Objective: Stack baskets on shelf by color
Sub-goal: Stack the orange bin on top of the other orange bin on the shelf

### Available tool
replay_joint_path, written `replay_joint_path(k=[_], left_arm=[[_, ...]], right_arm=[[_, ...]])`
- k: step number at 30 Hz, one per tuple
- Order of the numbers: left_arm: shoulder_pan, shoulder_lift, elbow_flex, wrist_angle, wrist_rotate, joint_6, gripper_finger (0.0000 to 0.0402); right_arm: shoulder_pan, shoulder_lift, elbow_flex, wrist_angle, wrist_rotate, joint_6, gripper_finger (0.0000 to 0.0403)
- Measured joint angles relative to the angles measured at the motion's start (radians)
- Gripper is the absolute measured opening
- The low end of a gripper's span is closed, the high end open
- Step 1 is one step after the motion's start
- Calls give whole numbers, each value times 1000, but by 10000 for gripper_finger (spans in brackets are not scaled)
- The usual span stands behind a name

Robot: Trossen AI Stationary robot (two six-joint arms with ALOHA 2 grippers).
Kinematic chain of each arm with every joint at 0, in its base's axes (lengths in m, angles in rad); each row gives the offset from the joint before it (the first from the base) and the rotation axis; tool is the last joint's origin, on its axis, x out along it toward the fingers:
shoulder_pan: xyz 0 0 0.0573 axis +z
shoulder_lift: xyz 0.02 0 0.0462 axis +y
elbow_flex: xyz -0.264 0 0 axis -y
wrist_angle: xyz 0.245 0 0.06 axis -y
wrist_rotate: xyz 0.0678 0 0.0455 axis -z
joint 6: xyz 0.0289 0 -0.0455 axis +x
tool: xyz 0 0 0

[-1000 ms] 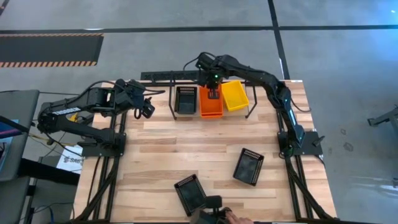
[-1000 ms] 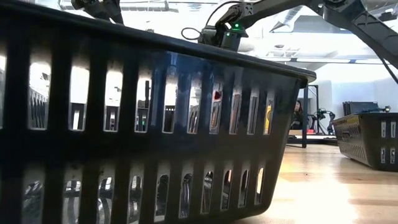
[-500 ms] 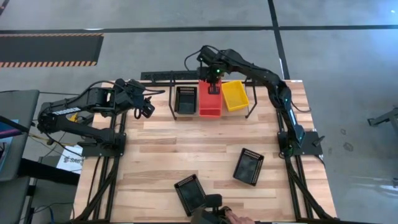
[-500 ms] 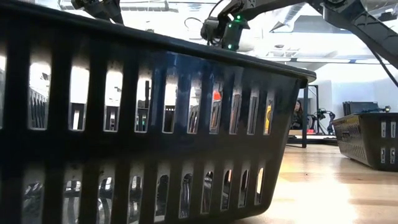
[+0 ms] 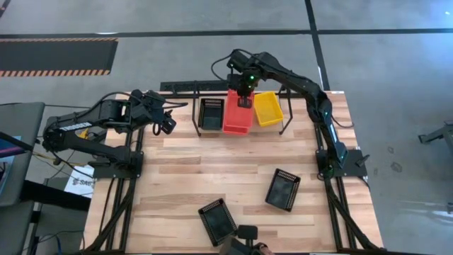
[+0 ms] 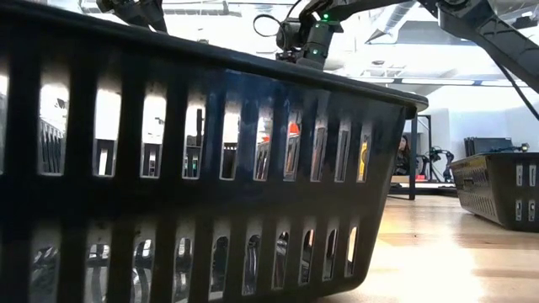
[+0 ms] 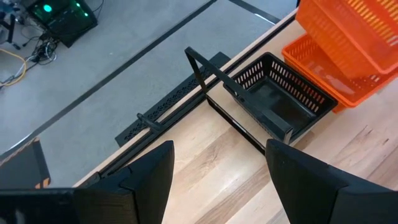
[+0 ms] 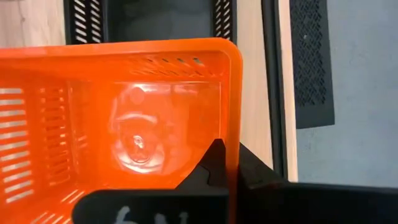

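My right gripper is over the far middle of the shelf, shut on a red-orange basket that it holds raised above a second red-orange basket on the shelf. A black basket sits on the shelf to the left and a yellow basket to the right. Two more black baskets lie on the table near the front edge. My left gripper waits open over the table's far left, its fingers bare. My right gripper pinches the far end wall of the red-orange basket, one finger inside the basket and the other outside it. The fingers come steeply from above. The basket is lifted clear of the one beneath and hangs tilted.
In the low view a black basket stands right before the camera and hides most of the table; another is to its right. A black perforated strip lies behind the shelf. Bare wood lies in the table's middle.
My right gripper has risen a little over the shelf and turned somewhat, taking the top red-orange basket with it. That basket now stands lifted off the one under it and tilted, shifted slightly toward the black basket.
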Motion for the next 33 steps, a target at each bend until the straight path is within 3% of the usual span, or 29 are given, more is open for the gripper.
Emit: replay_joint_path(k=[9, 33], left_arm=[[0, 0, 0, 0, 0, 0, 242], [0, 0, 0, 0, 1, -6, 242]], right_arm=[[-13, 3, -29, -1, -145, 37, 3], [-38, 94, -59, 51, -178, -3, 3]])
